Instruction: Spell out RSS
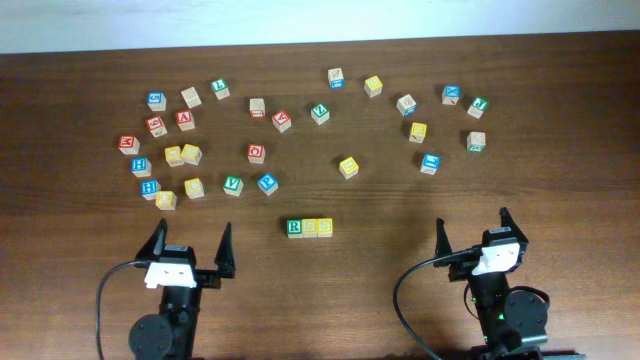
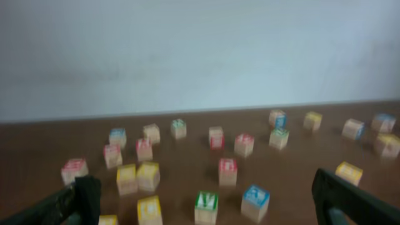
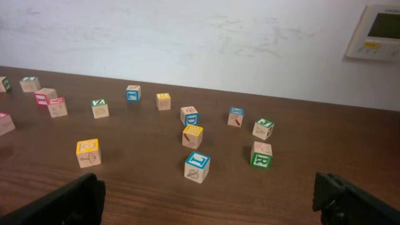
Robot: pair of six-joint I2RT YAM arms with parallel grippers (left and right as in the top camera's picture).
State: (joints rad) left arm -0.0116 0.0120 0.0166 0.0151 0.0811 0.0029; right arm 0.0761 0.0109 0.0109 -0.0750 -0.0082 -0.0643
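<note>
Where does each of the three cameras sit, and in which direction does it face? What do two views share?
Overhead: above the dark wooden table, looking down at a slant toward the wall; both arms show, left claw and right claw open, the wooden letter-cube row between them.
Left wrist: low on the left arm, facing the white wall over scattered cubes; dark fingers at bottom corners.
Right wrist: likewise on the right arm; fingers at bottom corners.
Shared: a lone yellow-faced wooden cube, seen overhead and from the right wrist.

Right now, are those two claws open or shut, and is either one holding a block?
Left gripper: open, holding nothing.
Right gripper: open, holding nothing.
</note>
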